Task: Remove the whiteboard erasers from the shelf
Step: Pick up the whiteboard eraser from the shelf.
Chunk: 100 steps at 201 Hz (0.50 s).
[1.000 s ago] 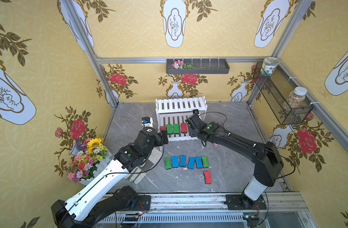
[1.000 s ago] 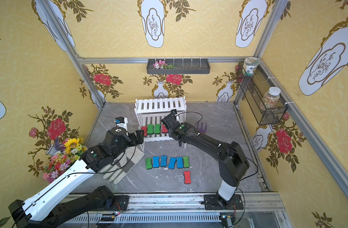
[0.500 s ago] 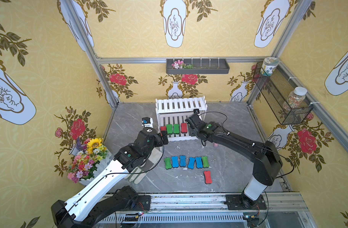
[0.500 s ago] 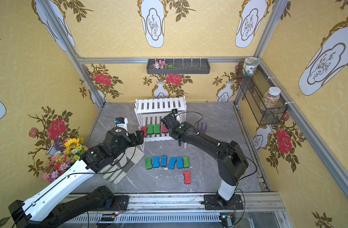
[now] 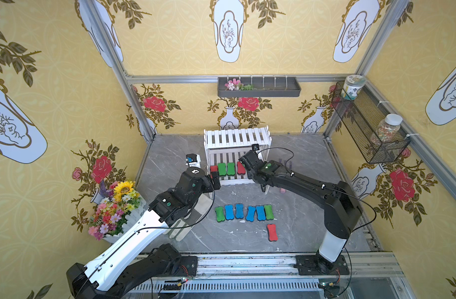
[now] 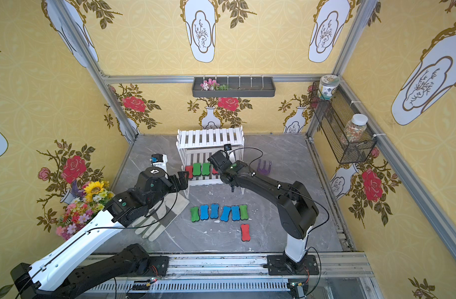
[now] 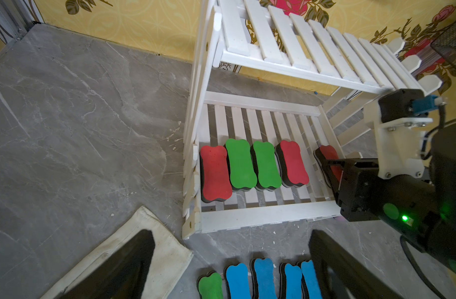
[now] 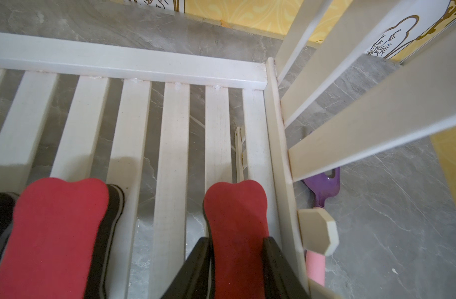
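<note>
The right claw [image 8: 236, 240] pinches, it seems, a bone-shaped red foam eraser [image 8: 234, 207] with a dark felt base, on the lower tier of the white slatted shelf [image 7: 260, 214], near 4 other erasers [image 7: 265, 165]. The left claw [image 7: 230, 233] hangs spread above the grey marbled tabletop [image 7: 79, 116].

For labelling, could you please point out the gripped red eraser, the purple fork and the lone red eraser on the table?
gripped red eraser [image 8: 236, 220]: right wrist view, red face.
purple fork [image 6: 263, 170]: a top view, head.
lone red eraser [image 5: 272, 232]: a top view, top face.
</note>
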Available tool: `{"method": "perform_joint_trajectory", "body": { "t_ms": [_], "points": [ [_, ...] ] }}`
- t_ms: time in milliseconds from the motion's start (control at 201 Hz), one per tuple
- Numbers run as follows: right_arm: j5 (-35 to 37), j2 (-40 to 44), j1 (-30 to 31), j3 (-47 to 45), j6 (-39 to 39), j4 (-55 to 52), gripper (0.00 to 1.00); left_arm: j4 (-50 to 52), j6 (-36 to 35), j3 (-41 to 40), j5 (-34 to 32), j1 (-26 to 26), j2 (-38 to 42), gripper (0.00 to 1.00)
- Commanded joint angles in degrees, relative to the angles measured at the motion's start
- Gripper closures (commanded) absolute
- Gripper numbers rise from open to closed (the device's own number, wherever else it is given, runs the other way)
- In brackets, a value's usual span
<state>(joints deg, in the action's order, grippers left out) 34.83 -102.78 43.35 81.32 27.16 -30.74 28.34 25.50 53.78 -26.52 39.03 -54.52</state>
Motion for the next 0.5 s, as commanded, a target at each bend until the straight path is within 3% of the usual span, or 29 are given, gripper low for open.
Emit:
{"method": "perform_joint_trajectory", "body": {
  "t_ms": [0, 493],
  "points": [
    [-2.06, -0.36, 0.2, -0.2, 0.84, 0.68, 0.63, -1.51, -0.29, -0.34, 0.38, -0.05, -0.19, 0.01],
    [-1.09, 1.57, 0.78, 1.68, -1.81, 1.74, 0.57, -1.66, -0.36, -0.34, 0.51, -0.01, -0.94, 0.01]
  ]
}}
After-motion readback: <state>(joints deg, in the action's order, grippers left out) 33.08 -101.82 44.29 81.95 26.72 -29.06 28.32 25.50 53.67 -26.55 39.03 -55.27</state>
